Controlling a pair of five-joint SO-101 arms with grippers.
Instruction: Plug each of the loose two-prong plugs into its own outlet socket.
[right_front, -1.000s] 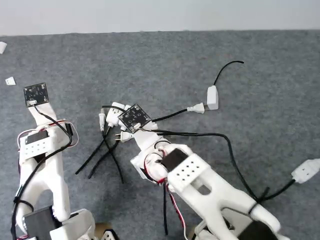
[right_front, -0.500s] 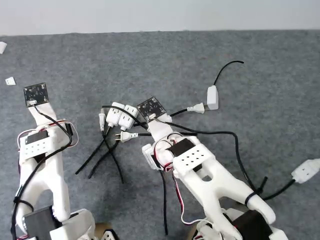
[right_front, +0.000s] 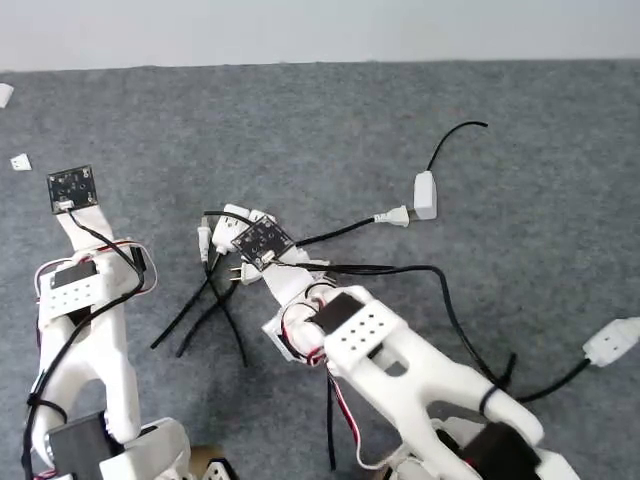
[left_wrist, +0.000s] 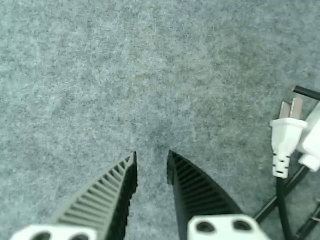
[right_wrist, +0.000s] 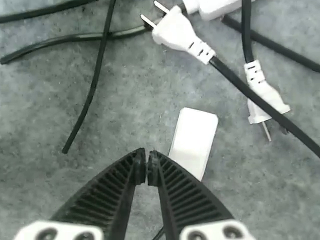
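Since right gripper (right_wrist: 146, 167), shut and empty, sits just beside the socket block (right_wrist: 194, 142) lying lengthwise along it, it's nearer than left gripper (left_wrist: 150, 156), ajar and empty, off at 9 o'clock.

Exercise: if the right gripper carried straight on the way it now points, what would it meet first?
Probably the grey carpet: the right gripper angles down at it. The white socket block lies just beside that line, the white plug farther on; depth is unclear.

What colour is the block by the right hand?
Rectangular plastic block: white, clearest in right wrist view.
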